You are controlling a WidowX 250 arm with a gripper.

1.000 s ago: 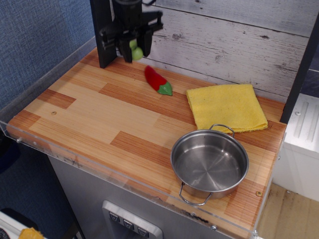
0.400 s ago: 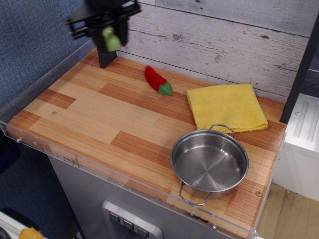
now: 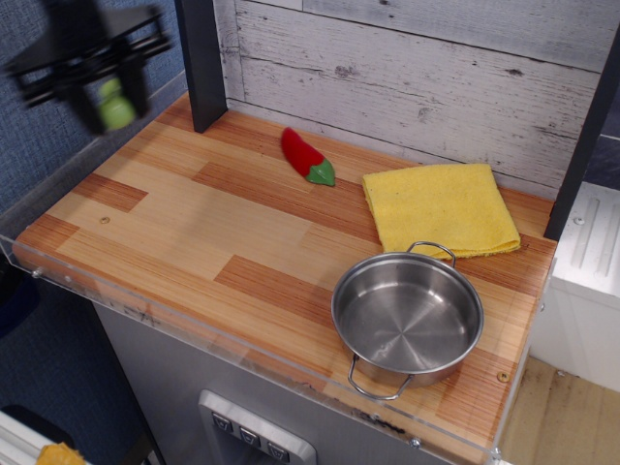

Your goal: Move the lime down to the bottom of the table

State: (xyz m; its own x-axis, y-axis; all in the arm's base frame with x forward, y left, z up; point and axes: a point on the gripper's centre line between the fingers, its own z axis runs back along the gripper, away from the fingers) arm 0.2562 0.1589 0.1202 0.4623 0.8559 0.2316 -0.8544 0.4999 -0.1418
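My gripper (image 3: 108, 105) is a blurred black shape at the upper left, raised above the table's left edge. It is shut on the lime (image 3: 114, 108), a small light-green glossy toy showing between the fingers. The lime is held in the air, well above the wood. The table (image 3: 194, 242) has light and reddish-brown planks and a clear acrylic rim.
A red pepper with a green stem (image 3: 306, 157) lies near the back. A yellow cloth (image 3: 441, 208) lies at the back right. A steel pot (image 3: 407, 318) stands at the front right. A black post (image 3: 201, 63) rises at the back left.
My gripper has swept from the back by the black post toward the left and front, carrying the lime with it. Nothing else has moved.
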